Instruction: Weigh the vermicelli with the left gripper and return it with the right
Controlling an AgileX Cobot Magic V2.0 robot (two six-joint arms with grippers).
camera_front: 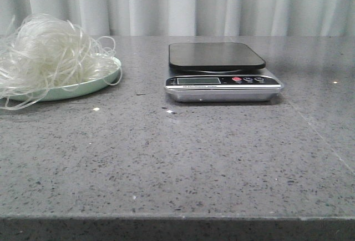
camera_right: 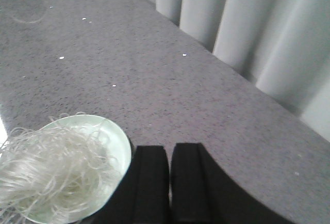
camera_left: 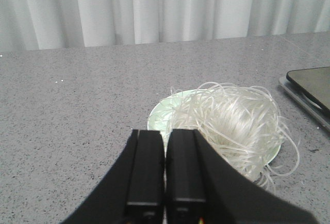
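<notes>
The vermicelli (camera_front: 47,55) is a bushy whitish nest of thin strands heaped on a pale green plate (camera_front: 83,89) at the table's left. A kitchen scale (camera_front: 222,71) with a black platform stands in the middle, its platform bare. Neither gripper shows in the front view. In the left wrist view my left gripper (camera_left: 165,131) is shut and empty, just short of the plate (camera_left: 160,118) and the vermicelli (camera_left: 234,123). In the right wrist view my right gripper (camera_right: 169,146) is shut and empty beside the plate (camera_right: 111,136) with the vermicelli (camera_right: 46,172).
The grey speckled stone table (camera_front: 177,163) runs to a front edge near the camera. A white curtain (camera_front: 222,2) hangs behind it. The scale's edge shows in the left wrist view (camera_left: 312,87). Stray noodle loops hang over the plate's rim onto the table.
</notes>
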